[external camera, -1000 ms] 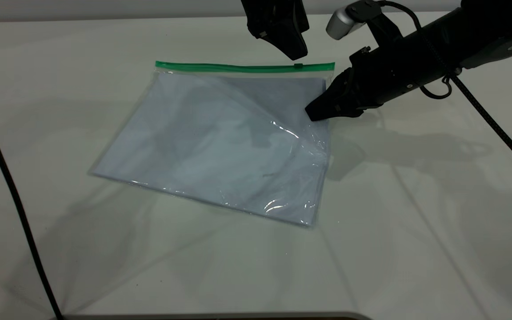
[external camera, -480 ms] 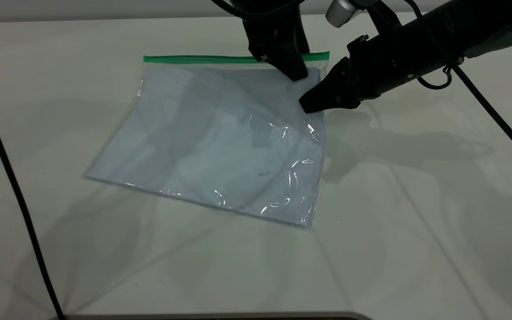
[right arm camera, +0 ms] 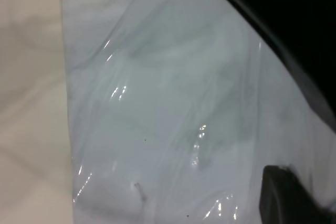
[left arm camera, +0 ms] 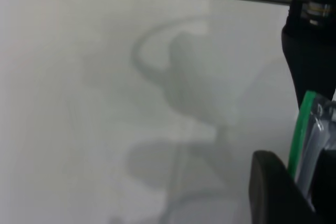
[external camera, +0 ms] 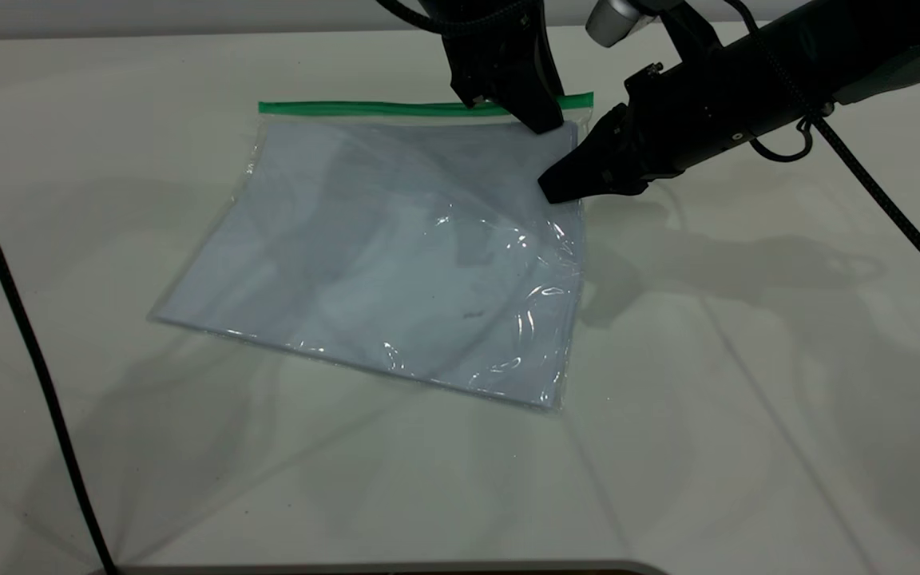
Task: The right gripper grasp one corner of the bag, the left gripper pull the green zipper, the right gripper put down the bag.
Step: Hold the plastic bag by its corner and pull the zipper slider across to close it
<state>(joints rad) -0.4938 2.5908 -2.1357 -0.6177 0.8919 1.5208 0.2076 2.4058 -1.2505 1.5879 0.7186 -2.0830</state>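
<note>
The bag (external camera: 380, 255) is a clear pouch with white paper inside, lying mid-table. The green zipper (external camera: 364, 107) runs along its far edge. My right gripper (external camera: 557, 192) reaches in from the right and is shut on the bag's right edge near the far right corner, holding that corner a little off the table. My left gripper (external camera: 544, 124) comes down from above at the right end of the green strip. In the left wrist view the green zipper (left arm camera: 299, 140) stands between its black jaws, which close on it. The slider tab is hidden. The right wrist view shows the bag (right arm camera: 173, 119) up close.
The white table (external camera: 747, 399) spreads round the bag. A black cable (external camera: 29, 351) crosses the left side, and another cable (external camera: 891, 224) trails from the right arm across the right side. The table's front edge (external camera: 388, 569) is near.
My left gripper has come down from above onto the right end of the green strip. My right gripper has raised the corner slightly, and the bag's far edge has shifted left and back.
</note>
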